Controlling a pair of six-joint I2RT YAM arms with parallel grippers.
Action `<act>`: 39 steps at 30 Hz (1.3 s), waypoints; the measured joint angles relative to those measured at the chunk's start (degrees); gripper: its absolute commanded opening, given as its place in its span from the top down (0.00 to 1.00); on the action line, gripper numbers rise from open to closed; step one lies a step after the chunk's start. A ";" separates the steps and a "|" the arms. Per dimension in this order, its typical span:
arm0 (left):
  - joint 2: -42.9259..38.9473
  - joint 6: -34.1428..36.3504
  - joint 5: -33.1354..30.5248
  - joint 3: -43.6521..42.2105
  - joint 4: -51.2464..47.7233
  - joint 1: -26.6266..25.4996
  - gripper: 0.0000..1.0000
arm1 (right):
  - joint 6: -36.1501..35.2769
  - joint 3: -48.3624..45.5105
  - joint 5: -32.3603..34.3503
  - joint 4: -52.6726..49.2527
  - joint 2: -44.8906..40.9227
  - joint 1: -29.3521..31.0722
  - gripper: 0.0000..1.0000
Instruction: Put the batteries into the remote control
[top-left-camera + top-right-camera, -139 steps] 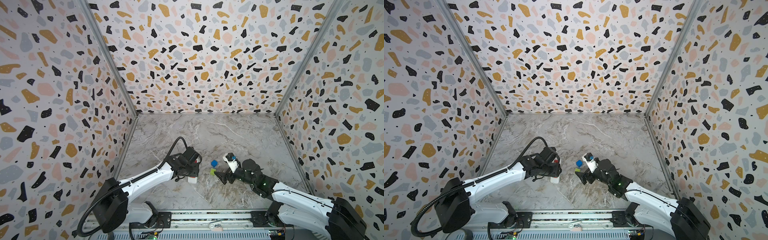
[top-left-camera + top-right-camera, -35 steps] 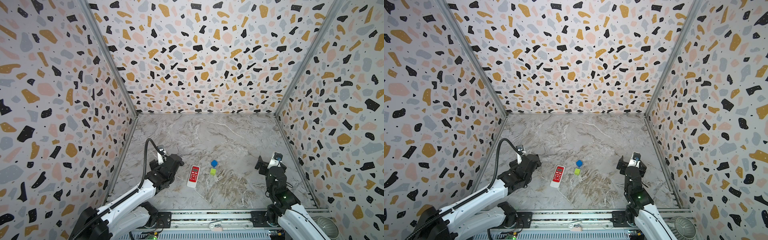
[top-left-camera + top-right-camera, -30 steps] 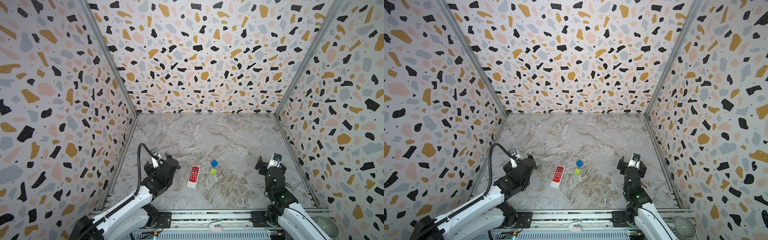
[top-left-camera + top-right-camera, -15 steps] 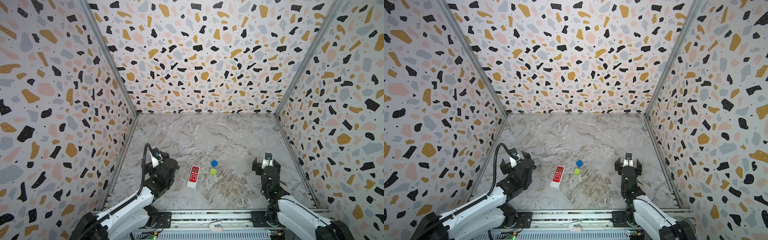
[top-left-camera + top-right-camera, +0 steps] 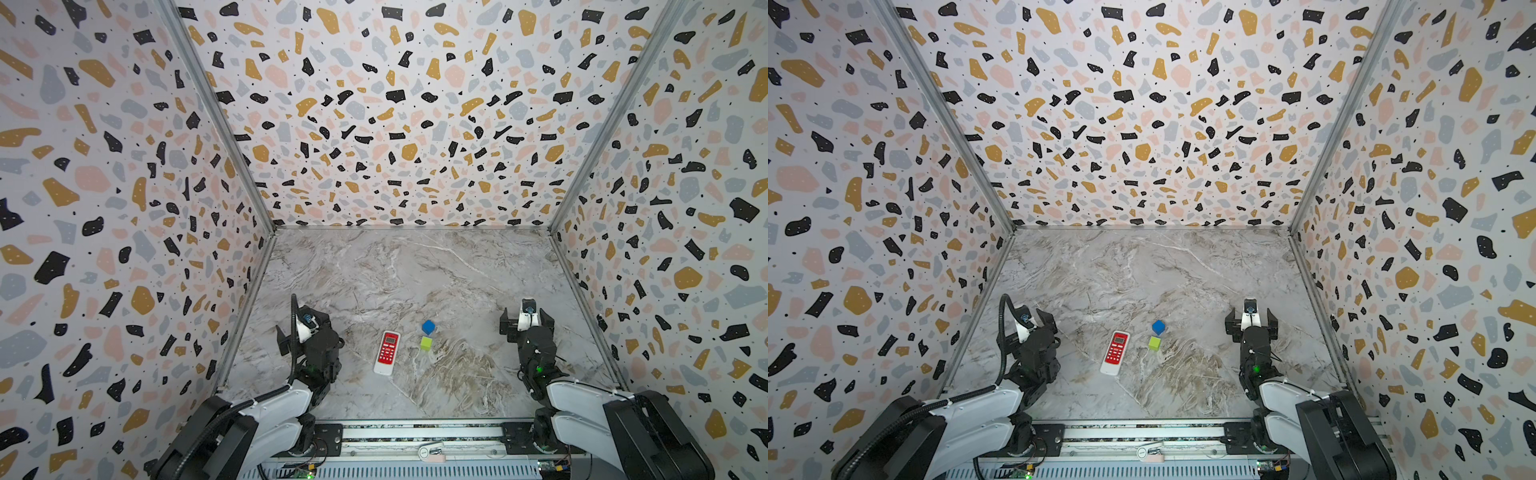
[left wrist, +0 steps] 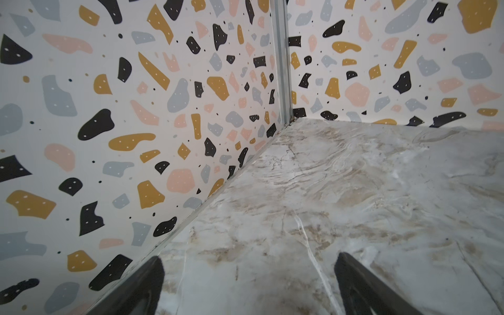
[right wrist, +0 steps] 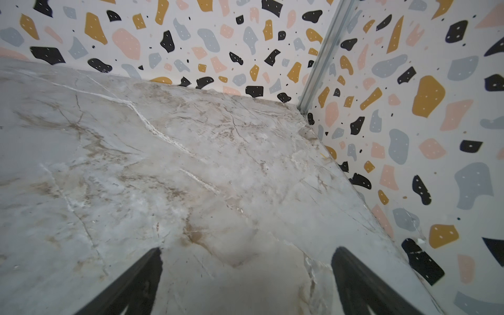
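Remote control (image 5: 387,352) flat on the marble tabletop (image 5: 415,274), red button face up, and you can see it in both top views. It lies a little slanted, with its grey display at the far end.

Off the remote's right side, level with that display end, sits a green cube (image 5: 425,343). A blue cube (image 5: 428,326) sits just behind it, a touch farther back. The two are close together, but whether they touch I can't tell.

Left gripper (image 6: 249,257) hangs well off to the left of the remote. Its fingers are spread wide with only bare marble between them. Right gripper (image 7: 246,249) hangs well off to the right of the remote, out past both cubes. Its jaws are wide apart too, with plain tabletop between the black fingers. Both arms are well clear of the remote, and it lies on its own in the gap between them.
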 measured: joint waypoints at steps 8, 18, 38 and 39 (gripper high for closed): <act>14.67 6.10 6.40 1.22 16.04 4.28 0.00 | -0.63 3.69 -7.63 8.74 9.33 -3.41 0.01; 16.04 6.27 18.58 8.09 11.52 10.71 0.00 | 0.87 10.58 -14.25 9.31 18.78 -7.80 0.01; 16.55 1.75 29.09 2.54 16.41 16.87 0.01 | 4.17 6.25 -13.33 16.33 20.48 -9.55 0.01; 16.55 1.73 29.18 2.54 16.44 16.87 0.00 | 4.20 6.25 -13.31 16.33 20.48 -9.55 0.01</act>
